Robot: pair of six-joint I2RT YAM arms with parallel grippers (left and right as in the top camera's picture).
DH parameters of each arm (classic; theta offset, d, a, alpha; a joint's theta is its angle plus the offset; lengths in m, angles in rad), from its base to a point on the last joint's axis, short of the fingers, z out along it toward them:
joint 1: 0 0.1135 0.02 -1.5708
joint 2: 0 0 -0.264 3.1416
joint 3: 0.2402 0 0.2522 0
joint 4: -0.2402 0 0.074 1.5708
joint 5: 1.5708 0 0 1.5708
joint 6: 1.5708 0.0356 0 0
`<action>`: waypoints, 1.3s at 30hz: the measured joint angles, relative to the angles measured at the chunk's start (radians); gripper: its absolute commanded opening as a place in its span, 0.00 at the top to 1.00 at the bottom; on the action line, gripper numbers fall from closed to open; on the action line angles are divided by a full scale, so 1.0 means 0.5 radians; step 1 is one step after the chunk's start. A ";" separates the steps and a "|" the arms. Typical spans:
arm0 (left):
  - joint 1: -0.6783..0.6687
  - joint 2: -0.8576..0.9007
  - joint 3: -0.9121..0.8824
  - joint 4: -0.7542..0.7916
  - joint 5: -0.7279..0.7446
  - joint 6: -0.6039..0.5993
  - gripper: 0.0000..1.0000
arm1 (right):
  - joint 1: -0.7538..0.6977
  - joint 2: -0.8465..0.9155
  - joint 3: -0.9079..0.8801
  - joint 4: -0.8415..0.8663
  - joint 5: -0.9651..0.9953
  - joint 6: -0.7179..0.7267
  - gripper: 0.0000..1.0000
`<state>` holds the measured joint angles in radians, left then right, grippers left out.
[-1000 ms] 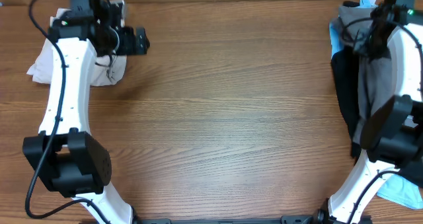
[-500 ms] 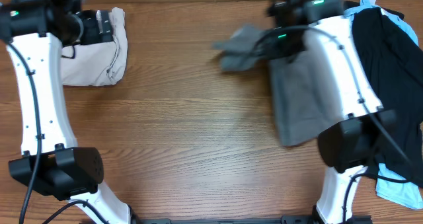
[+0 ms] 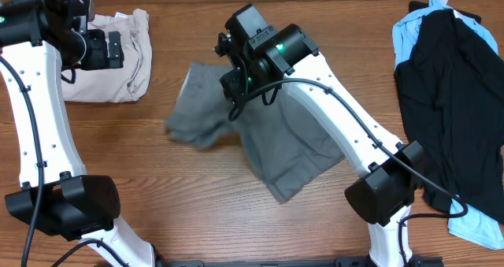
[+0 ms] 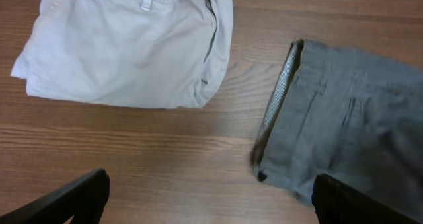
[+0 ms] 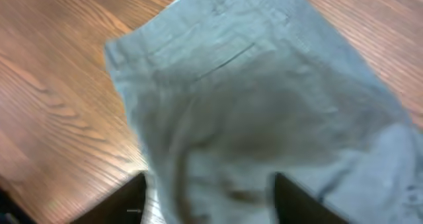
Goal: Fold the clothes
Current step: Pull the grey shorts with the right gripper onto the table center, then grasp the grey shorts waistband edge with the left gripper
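We count four garments on the table [image 3: 197, 212]: one pair of grey shorts [image 3: 201, 109], one pair of beige shorts [image 3: 126, 78], one black garment [image 3: 449, 101] and one light-blue garment [image 3: 409, 35]. There are two arms, each with one gripper.

The grey shorts lie in the middle of the table, a little to the left, partly spread and partly under the right arm. The beige shorts lie folded at the far left. The black garment lies over the light-blue one at the far right.

Half a second earlier the grey shorts were hanging right of the middle; now they are more to the left and lie on the wood. One second earlier they were at the right, by the black garment. The beige shorts keep their place.

The left gripper [image 3: 116, 50] hovers over the beige shorts, fully spread and holding nothing; in its wrist view its two fingers [image 4: 79, 197] stand at opposite corners with wood and a corner of the grey shorts between them. The right gripper [image 5: 218, 197] is just above the grey shorts with its jaws apart; whether the cloth touches them we cannot tell.

Only the overhead view shows the black and light-blue garments. Only the left wrist view shows the striped inner waistband [image 4: 281, 95] of the grey shorts. Both wrist views show their back pocket slit [image 5: 218, 62].
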<state>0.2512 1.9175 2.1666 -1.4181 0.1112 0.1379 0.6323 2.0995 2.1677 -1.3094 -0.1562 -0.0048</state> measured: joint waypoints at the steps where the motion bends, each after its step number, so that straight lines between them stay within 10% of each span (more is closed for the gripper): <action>1: 0.000 0.000 0.000 -0.016 0.002 0.008 0.05 | -0.021 0.000 0.000 -0.004 0.015 0.018 0.23; 13: -0.015 -0.033 0.000 -0.349 0.156 0.075 0.08 | -0.883 0.000 0.008 -0.211 -0.348 0.191 0.25; 26: -0.326 -0.595 -0.053 -0.537 0.244 -0.462 0.03 | -1.221 -0.430 0.026 -0.526 -0.489 0.130 0.11; 39: -0.683 -0.558 -1.161 0.272 -0.084 -1.117 0.00 | -1.221 -0.486 -0.058 -0.395 -0.375 0.114 0.00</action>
<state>-0.0902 1.6382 1.5860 -1.2819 0.0692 -0.4206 0.0219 1.8565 2.1387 -1.5070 -0.3439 0.0525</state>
